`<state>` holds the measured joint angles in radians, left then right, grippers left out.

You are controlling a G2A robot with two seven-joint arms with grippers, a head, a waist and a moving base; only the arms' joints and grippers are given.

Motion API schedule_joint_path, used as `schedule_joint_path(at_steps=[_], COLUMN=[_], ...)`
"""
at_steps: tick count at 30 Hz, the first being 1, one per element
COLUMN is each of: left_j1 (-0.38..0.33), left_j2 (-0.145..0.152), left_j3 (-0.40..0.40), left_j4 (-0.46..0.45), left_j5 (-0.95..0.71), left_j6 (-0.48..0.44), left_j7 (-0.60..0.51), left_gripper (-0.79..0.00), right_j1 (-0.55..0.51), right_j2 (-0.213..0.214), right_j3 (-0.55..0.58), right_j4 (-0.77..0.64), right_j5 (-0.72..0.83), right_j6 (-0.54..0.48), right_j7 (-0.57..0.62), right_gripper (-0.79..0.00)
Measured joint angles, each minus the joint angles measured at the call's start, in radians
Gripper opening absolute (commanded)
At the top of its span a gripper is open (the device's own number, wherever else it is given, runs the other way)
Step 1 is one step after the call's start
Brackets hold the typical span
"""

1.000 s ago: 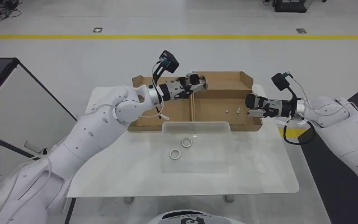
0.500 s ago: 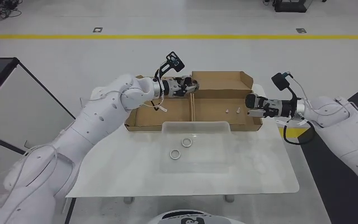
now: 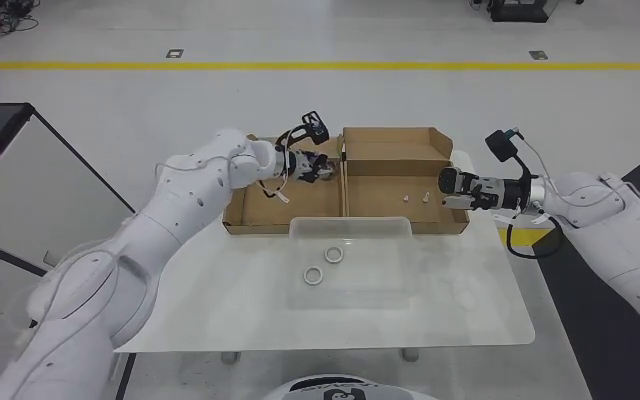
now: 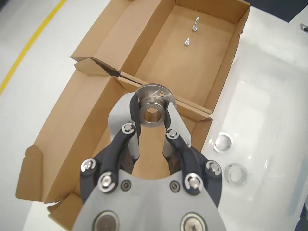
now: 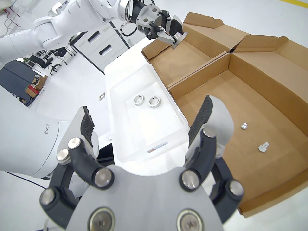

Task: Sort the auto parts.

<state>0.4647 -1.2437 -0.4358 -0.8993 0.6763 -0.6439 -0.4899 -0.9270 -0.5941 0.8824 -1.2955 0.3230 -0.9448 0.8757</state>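
Note:
My left gripper [image 4: 151,111] is shut on a steel flanged hub [image 4: 152,103] and holds it above the left cardboard box [image 3: 262,205], near the divider between the boxes. The same gripper [image 3: 322,166] appears in the top view, and the hub [image 5: 178,37] in the right wrist view. Two bolts [image 4: 195,24] [image 4: 187,41] lie in the right box [image 3: 385,195]. Two metal rings [image 3: 334,254] [image 3: 313,275] rest in the clear tray [image 3: 395,285]. My right gripper [image 5: 149,118] stands open and empty at the right box's outer end.
The two boxes sit side by side at the table's far half, flaps open. The clear tray lies in front of them. Bare white table [image 3: 470,310] stretches along the near and right sides.
My left gripper has drawn back leftward with the hub, from over the divider to over the left box. The right arm has not moved.

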Motion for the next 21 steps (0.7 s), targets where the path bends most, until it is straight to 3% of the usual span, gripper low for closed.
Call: schedule_joint_path(at_steps=[21], left_j1=[-0.028], left_j2=[-0.145], left_j3=[0.108], left_j4=[0.268], left_j5=[0.195], left_j6=[-0.073], left_j7=[0.029], left_gripper=[-0.785], right_j1=[0.000], right_j2=[0.000], right_j3=[0.000], right_j4=[0.000], right_j5=[0.000], right_j6=[0.000], right_j7=[0.000], right_gripper=[0.000])
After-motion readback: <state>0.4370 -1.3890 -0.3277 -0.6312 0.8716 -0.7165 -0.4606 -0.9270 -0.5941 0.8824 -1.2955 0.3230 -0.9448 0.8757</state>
